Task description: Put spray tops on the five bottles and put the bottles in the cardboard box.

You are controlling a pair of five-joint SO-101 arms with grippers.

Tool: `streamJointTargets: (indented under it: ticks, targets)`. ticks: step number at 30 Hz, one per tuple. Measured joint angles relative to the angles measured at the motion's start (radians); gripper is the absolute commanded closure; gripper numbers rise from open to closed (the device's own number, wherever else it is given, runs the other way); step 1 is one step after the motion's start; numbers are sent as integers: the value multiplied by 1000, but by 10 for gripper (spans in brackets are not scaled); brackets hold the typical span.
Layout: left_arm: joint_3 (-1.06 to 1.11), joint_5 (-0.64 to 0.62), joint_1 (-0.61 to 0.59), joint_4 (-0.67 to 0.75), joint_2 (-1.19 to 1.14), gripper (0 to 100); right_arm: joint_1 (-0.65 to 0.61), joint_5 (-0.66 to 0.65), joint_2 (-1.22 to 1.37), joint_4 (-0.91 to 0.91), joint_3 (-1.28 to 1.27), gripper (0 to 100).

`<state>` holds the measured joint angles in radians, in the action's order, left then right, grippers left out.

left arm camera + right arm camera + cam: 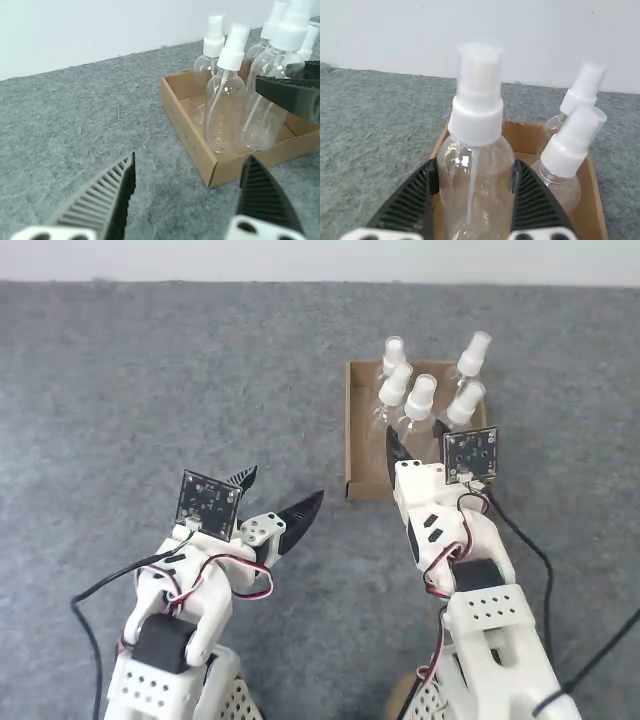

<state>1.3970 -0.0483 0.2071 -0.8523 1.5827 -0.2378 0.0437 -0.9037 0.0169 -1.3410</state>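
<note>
Fingers, right arm (415, 200): closed against both sides of a clear bottle, one ribbed black finger on each flank, gripping below the bottle's shoulder.
Fingers, left arm (107, 200): spread wide apart, holding nothing, poised over bare worktop (150, 390) near the closest corner of the cardboard box (352, 430), not touching it.
Held bottle (475, 170): upright between the right arm's fingers, over the near part of the cardboard box. White spray top (477, 100) fitted, thin dip tube visible running down inside. Base hidden, so contact with the box floor cannot be told.
Other four bottles (474, 352): upright inside the box, each clear with a white spray top on. Clustered toward the far end, two on the side nearer the left arm, two on the opposite side.
Box: shallow, brown, open at the top, low walls. Resting flat on the worktop directly ahead of the right arm, off to the side of the left arm.
Worktop surface: grey, felt-like covering.
Wall (75, 30): plain white, behind the far edge of the worktop.
Cables (100, 590): black leads trailing from both arms by the near edge.
</note>
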Motion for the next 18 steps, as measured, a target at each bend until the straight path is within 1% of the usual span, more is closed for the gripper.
streamJointTargets:
  ticks: [10, 18]
  targets:
    - [0, 0, 0, 0, 0, 688, 0, 0, 0, -2, -2, 993]
    - [0, 0, 0, 0, 0, 688, 3, 2, -2, -92, -71, 993]
